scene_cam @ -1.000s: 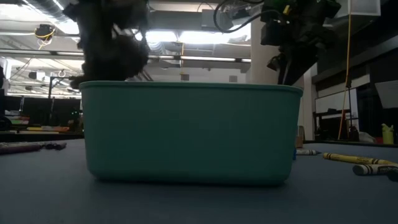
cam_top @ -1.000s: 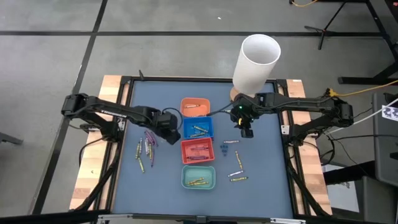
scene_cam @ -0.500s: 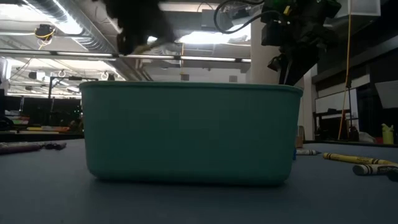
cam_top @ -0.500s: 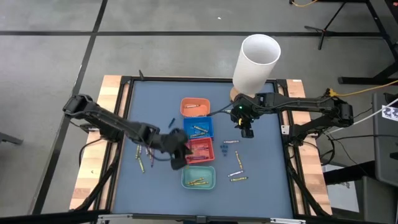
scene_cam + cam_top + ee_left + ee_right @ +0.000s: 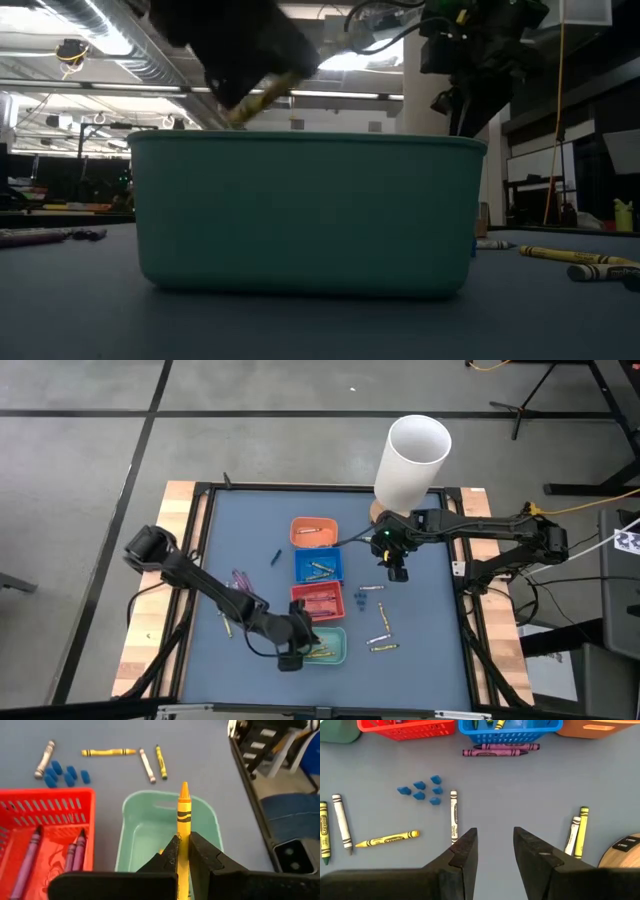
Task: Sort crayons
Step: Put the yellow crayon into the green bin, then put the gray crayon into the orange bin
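Note:
My left gripper (image 5: pixel 183 844) is shut on a yellow crayon (image 5: pixel 183 807) above the teal tray (image 5: pixel 150 827). In the high view it (image 5: pixel 296 648) is at the teal tray's (image 5: pixel 322 656) left side, and in the low view it (image 5: pixel 250 60) hangs over the tray (image 5: pixel 305 215). Yellow crayons lie in the teal tray, purple ones in the red tray (image 5: pixel 317 601). My right gripper (image 5: pixel 397 570) is open and empty, above the table right of the blue tray (image 5: pixel 319 566). Loose crayons lie left (image 5: pixel 235 595) and right (image 5: pixel 378 630) of the trays. My left gripper pinches the yellow crayon between its two fingers by its rear part (image 5: pixel 183 834). The crayon lies along the fingers, and its pointed tip (image 5: pixel 184 786) sticks out ahead of them. The crayon is lifted clear and slants down over the teal tray (image 5: pixel 262 97).
An orange tray (image 5: pixel 314 532) stands at the far end of the tray row. A tall white cylinder (image 5: pixel 412 460) stands at the far right. A blue crayon (image 5: pixel 274 556) lies left of the blue tray. Small blue bits (image 5: pixel 422 790) lie under my right gripper's view.
My left gripper has gone from beside the blue tray toward the table's near edge, past the red tray, to the teal tray, staying shut on the yellow crayon. My right gripper has kept still.

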